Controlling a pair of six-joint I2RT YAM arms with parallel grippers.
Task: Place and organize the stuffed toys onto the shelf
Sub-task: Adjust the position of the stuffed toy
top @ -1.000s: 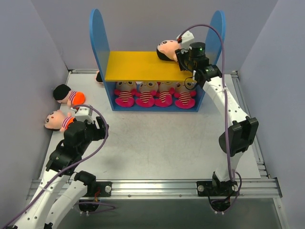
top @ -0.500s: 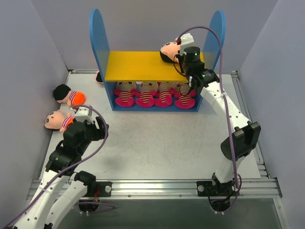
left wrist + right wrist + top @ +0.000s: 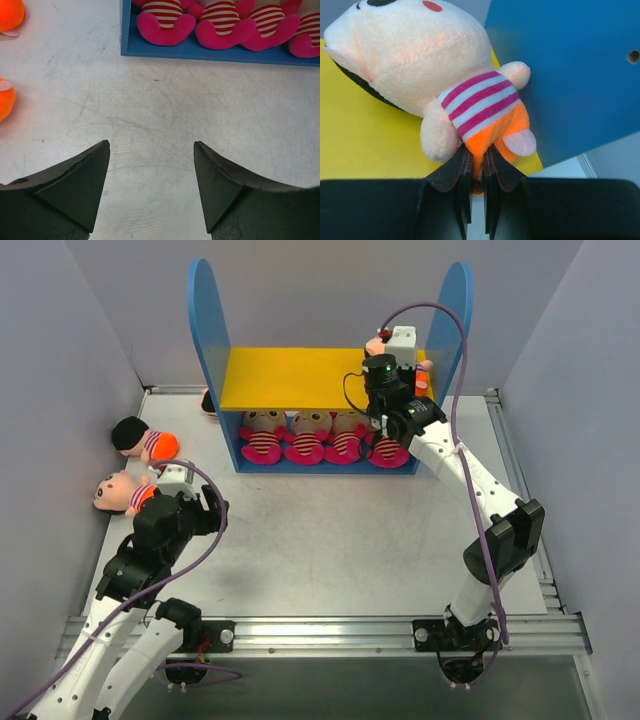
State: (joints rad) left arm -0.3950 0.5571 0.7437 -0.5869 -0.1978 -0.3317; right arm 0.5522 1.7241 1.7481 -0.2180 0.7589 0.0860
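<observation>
Stuffed toy (image 3: 470, 102), shelf (image 3: 570, 75) edge, right end effector (image 3: 476, 154) pinching

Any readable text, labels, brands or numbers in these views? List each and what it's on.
None readable in any view.
Two-level shelf with blue round-topped side panels and yellow upper board: plain, no label.
Peach-headed plush doll with an orange bottom: only pink-white stripes and a face.
White right arm: no legible marking, just a green light near its wrist.
</observation>
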